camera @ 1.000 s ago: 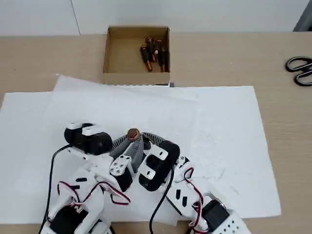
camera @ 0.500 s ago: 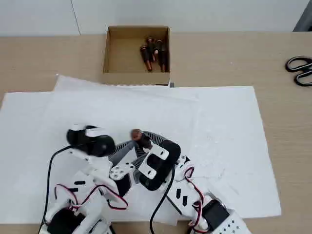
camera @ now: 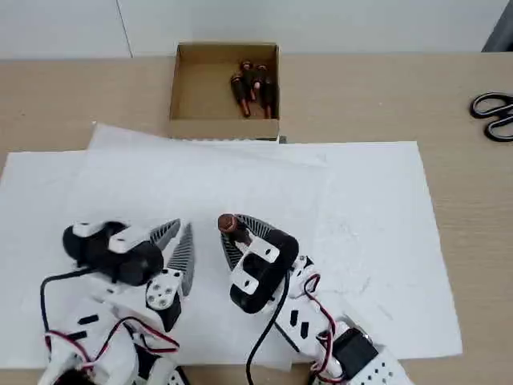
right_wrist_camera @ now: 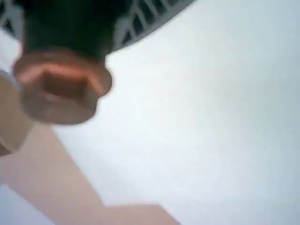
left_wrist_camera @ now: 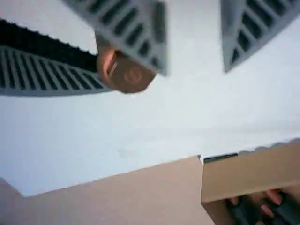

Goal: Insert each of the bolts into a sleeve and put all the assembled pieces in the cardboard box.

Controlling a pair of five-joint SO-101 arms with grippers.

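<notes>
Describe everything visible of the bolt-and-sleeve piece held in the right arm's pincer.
The assembled piece is a copper-coloured, metallic-looking bolt with a broad flanged head, its shank inside a dark sleeve. The right pincer grips it by the sleeve, with the head sticking out past the grey ribbed fingertips. It is held over the white paper, far from the cardboard box. The open left pincer stands beside it, apart.

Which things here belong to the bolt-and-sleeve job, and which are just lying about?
Job:
- held bolt-in-sleeve piece, in the right gripper
- left gripper, fingers open
- boxed pieces
- cardboard box

Lying about:
- scissors
- paper sheets
</notes>
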